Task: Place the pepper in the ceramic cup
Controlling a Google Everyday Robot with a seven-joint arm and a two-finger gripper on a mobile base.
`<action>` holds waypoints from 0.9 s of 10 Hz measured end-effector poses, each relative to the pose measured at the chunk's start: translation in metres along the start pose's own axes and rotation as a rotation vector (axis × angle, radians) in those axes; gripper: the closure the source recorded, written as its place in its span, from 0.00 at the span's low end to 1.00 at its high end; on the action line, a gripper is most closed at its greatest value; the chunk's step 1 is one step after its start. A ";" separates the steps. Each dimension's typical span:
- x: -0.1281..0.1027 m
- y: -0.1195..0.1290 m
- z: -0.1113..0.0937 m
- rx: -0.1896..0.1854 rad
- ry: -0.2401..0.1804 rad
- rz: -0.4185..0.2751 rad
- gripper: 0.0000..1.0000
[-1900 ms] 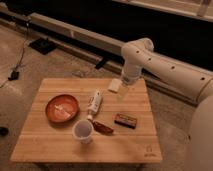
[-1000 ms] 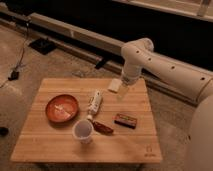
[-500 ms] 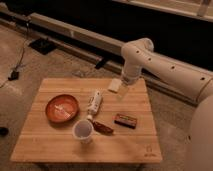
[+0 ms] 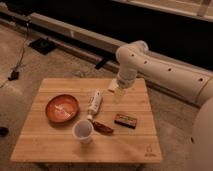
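The dark red pepper [image 4: 103, 127] lies on the wooden table [image 4: 50, 145], just right of the small white ceramic cup [image 4: 83, 131] and touching or nearly touching it. The cup stands upright near the table's front middle. My gripper [image 4: 116, 88] hangs from the white arm above the table's far right part, well behind the pepper and the cup and apart from both.
A wide red-orange bowl [image 4: 62, 108] sits left of the cup. A white tube-shaped bottle [image 4: 94, 102] lies between the bowl and the gripper. A dark brown rectangular block [image 4: 125, 120] lies right of the pepper. Cables and a dark box lie on the floor behind.
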 end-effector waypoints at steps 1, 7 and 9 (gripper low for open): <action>-0.003 -0.002 0.001 -0.005 -0.004 -0.003 0.20; 0.001 -0.030 0.028 -0.016 -0.012 -0.030 0.20; 0.005 -0.042 0.030 -0.023 -0.016 -0.034 0.20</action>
